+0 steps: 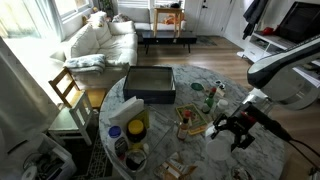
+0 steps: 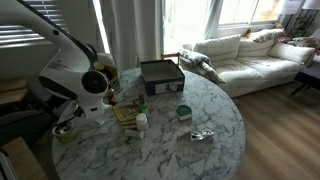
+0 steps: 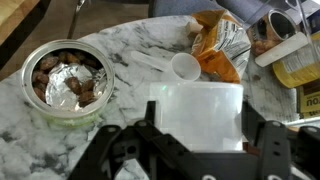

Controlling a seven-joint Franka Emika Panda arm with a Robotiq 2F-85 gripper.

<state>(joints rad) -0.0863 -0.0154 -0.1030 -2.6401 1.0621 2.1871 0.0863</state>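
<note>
**Entry 1. Black two-fingered gripper** (image 3: 195, 152). We recorded it holding a container, jaws spread wide, hanging low over the round white-marble tabletop (image 3: 30, 140). In an exterior view it sat near the rim on the arm's own side.

**Entry 2. White translucent round plastic container** (image 3: 197, 112). It was held above the tabletop, directly ahead of the gripper and centred between the fingers (image 3: 272, 150). Its width ran across from finger to finger and filled the gap. The pads touched it.

**Entry 3. Neighbours, wrist view.**
- A round green-rimmed tin lined with crumpled foil (image 3: 65, 80) stood on the picture's left, apart from the container.
- A small white scoop with a handle (image 3: 185, 67) lay just beyond the container's far edge.
- A crinkled orange-and-silver packet (image 3: 220, 45) lay behind the scoop.
- A yellow tub (image 3: 300, 65) stood at far right.

**Entry 4. Dark rectangular tray** (image 1: 150, 84). It stood near the table's edge, on the sofa side, well apart.

**Entry 5. Room.** We noted bare marble between tin and container. We judged the far edge crowded, and the nearer side and straight up the freest ways out.
</note>
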